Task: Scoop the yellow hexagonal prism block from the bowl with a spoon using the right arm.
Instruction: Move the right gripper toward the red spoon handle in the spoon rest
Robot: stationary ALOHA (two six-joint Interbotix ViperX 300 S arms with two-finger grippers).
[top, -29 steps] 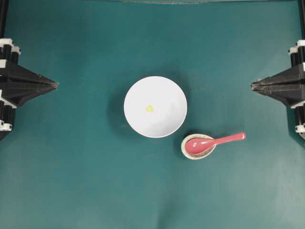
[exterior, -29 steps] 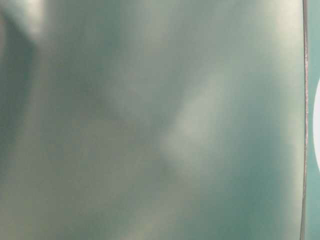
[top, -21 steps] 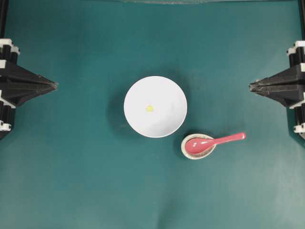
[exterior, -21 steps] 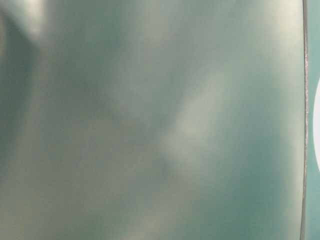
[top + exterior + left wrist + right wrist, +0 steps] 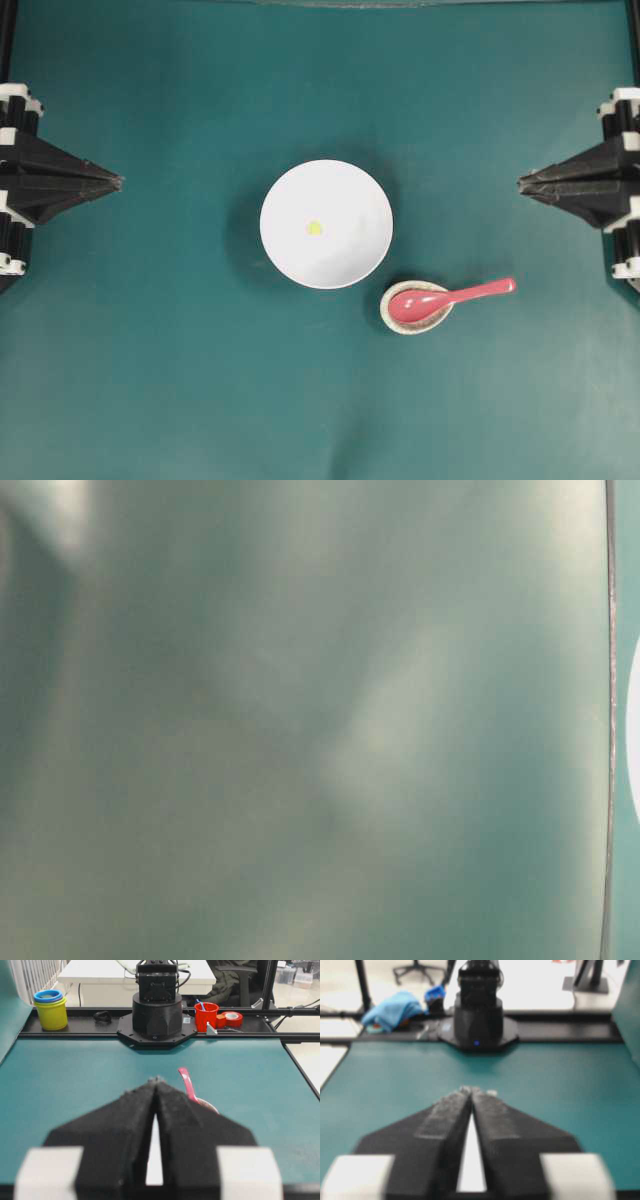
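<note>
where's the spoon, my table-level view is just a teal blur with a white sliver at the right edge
Observer: In the overhead view the spoon lies with its scoop in a small speckled rest, below and right of the bowl. The handle points right.
Operator: block in the bowl
Observer: Yes, the yellow block lies near the bowl's middle.
Operator: right gripper near the spoon
Observer: No, the right gripper is at the right edge, well apart from the spoon.

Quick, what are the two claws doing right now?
Left claw: closed, holding nothing.
Right claw: tips nearly together, holding nothing.
</note>
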